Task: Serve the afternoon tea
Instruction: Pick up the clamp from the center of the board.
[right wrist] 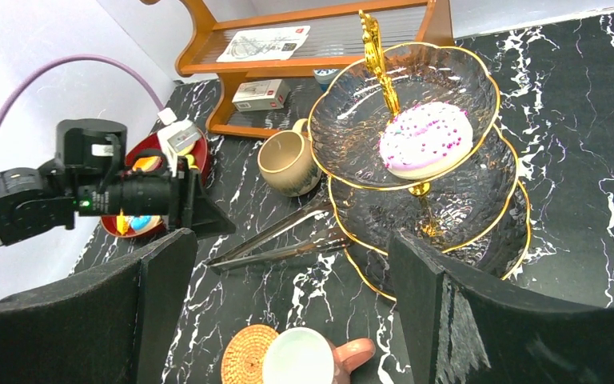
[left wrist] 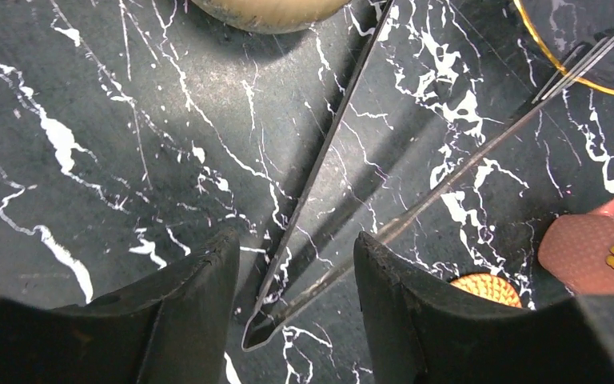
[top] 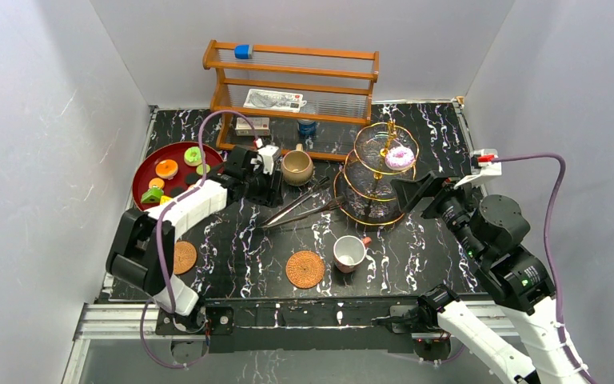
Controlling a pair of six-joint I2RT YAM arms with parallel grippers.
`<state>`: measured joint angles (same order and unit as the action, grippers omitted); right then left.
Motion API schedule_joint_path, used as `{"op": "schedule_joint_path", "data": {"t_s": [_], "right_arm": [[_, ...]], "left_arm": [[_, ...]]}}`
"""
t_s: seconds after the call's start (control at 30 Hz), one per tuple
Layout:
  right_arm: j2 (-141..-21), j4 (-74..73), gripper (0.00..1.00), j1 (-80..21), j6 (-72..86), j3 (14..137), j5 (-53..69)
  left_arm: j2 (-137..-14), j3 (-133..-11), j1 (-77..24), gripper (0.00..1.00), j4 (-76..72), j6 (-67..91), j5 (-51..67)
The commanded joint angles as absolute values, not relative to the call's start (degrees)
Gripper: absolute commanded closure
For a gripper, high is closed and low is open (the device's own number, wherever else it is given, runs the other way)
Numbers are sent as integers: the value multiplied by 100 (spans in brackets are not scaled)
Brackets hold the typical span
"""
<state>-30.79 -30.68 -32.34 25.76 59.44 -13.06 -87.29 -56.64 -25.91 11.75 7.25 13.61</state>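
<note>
Black marble veined with white tops the table [top: 240,240]. From above, the gold-rimmed tiered glass stand [top: 361,200] stands right of centre, with a pink doughnut [top: 400,157] on its top tier. The tan mug [top: 297,167] sits just left of the stand, and metal tongs [top: 304,210] lie slanting below the mug. The red-handled cup [top: 349,253] is at lower centre with a woven coaster [top: 305,269] just beside it. A second coaster [top: 184,257] lies far left by the left arm. Toy pastries [top: 167,168] sit in a red tray [top: 137,182] at upper left, near the wooden rack [top: 292,88]. The right gripper [top: 414,192] hangs beside the stand.

In the left wrist view, the left gripper [left wrist: 296,280] has its fingers apart at bottom centre. They straddle the tongs' joined end without pinching it.

In the right wrist view, the fingers spread wide and hold nothing. The stand fills the upper right, and the cup sits at the bottom centre.
</note>
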Motion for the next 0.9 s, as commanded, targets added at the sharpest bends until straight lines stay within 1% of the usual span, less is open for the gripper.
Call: {"op": "schedule_joint_path", "data": {"t_s": [0.0,0.1,0.27,0.4,0.57,0.73,0.8,0.87], "right_arm": [[-3019,-2592,2,-3254,2584,5940,-1242],[-2959,-2500,2,-3252,2571,5885,-1298],[-2948,-2553,2,-3255,2497,5963,-1386],[-2894,-2553,2,-3262,2487,5927,-1462],[-2866,-2565,2,-3256,2496,5909,-1477],[-2834,-2602,2,-3254,2496,5882,-1501],[-2800,-2655,2,-3254,2496,5891,-1532],[-2746,-2679,2,-3258,2496,5898,-1574]], "left_arm": [[-9055,-5875,-2540,48,727,480,1883],[-9420,-5982,-2532,50,706,445,1858],[-9784,-5988,-2531,50,515,417,2151],[-10019,-6077,-2527,56,517,363,2355],[-10060,-6011,-2531,59,451,422,2473],[-10034,-5973,-2553,72,531,668,2426],[-9961,-5892,-2625,73,542,706,2473],[-9933,-5846,-2688,71,569,738,2432]]}}
